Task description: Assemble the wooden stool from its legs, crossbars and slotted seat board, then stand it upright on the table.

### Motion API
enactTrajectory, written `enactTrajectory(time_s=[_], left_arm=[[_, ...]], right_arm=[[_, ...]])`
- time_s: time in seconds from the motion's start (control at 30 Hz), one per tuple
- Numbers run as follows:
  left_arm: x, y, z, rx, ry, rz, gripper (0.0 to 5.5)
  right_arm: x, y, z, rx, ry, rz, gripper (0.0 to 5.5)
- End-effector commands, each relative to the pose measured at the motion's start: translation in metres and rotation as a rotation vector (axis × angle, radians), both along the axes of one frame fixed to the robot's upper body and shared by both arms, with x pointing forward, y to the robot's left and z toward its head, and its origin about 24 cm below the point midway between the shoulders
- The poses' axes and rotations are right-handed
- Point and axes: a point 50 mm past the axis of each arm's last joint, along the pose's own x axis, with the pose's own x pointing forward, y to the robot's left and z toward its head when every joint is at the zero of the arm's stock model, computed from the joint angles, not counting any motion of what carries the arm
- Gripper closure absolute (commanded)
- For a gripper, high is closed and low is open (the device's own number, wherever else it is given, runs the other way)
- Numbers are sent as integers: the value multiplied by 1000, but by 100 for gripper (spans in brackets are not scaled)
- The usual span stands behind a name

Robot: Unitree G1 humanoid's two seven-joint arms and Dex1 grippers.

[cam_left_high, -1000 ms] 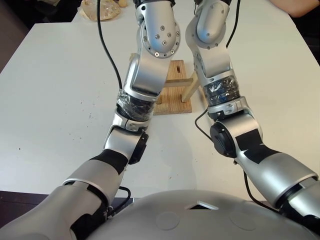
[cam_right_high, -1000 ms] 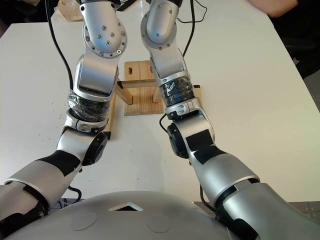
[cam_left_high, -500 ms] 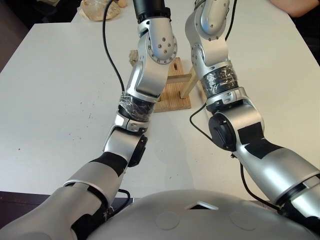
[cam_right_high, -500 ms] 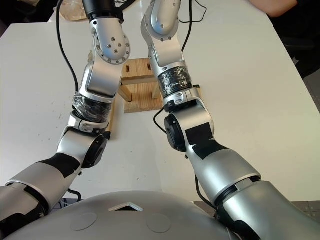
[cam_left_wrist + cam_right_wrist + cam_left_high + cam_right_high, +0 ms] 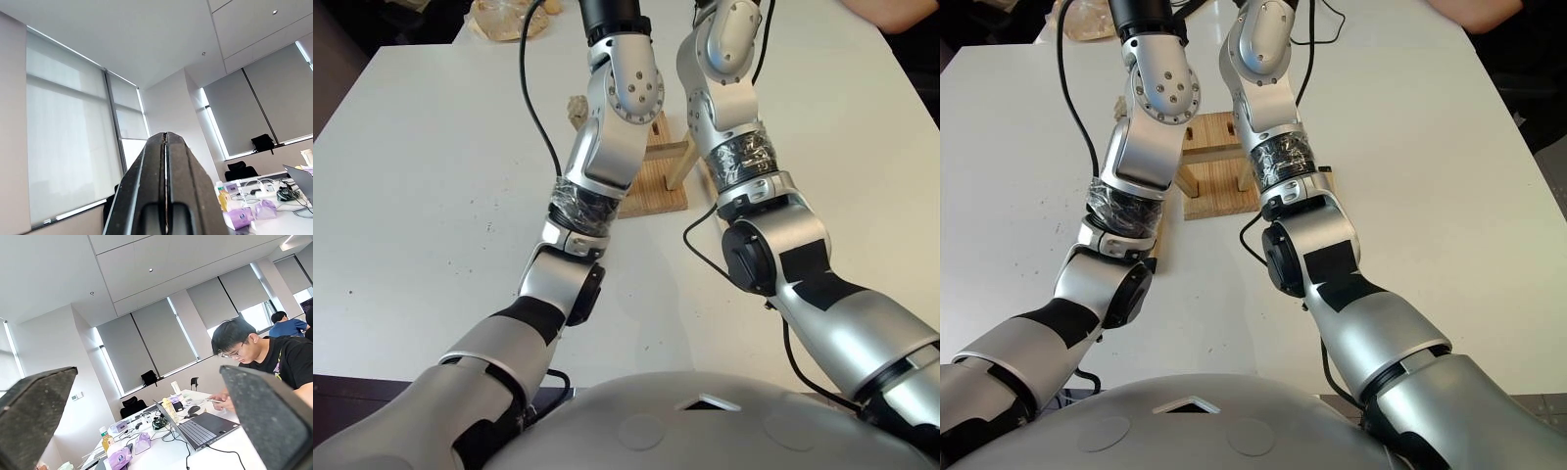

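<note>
Noting stool (image 5: 654, 191) sitting seat-down on table (image 5: 431, 147), leg (image 5: 681, 168) and crossbar (image 5: 658, 157) fitted, wooden strip (image 5: 1160, 240) lying loose beside it; judging uprighting pending. Logging left end effector (image 5: 166, 142) pressing together, right end effector (image 5: 146, 369) gaping wide.

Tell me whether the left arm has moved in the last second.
Yes: its holed joint has sunk away from the camera and drifted right, toward the stool.

Bright, even room light falls from above on my white table (image 5: 421, 147); shadows on it are soft. The silver shell of my left arm (image 5: 631, 88) carries small highlights. At the wrist, pale blinds (image 5: 63, 132) glow, and my left gripper (image 5: 166, 136) looks dark against them.
</note>
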Motion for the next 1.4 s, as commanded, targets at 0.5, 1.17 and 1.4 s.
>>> enactTrajectory(time_s=[0.5, 1.17, 1.4], left_arm=[[-45, 5, 14, -322, 122, -193, 550], [-67, 149, -125, -509, 699, -445, 550], [-73, 125, -129, -438, 736, -633, 550]], right_arm=[[-71, 11, 40, -218, 44, -57, 12], [-54, -139, -68, -484, 356, 381, 131], [-61, -127, -96, -673, 404, 540, 228]])
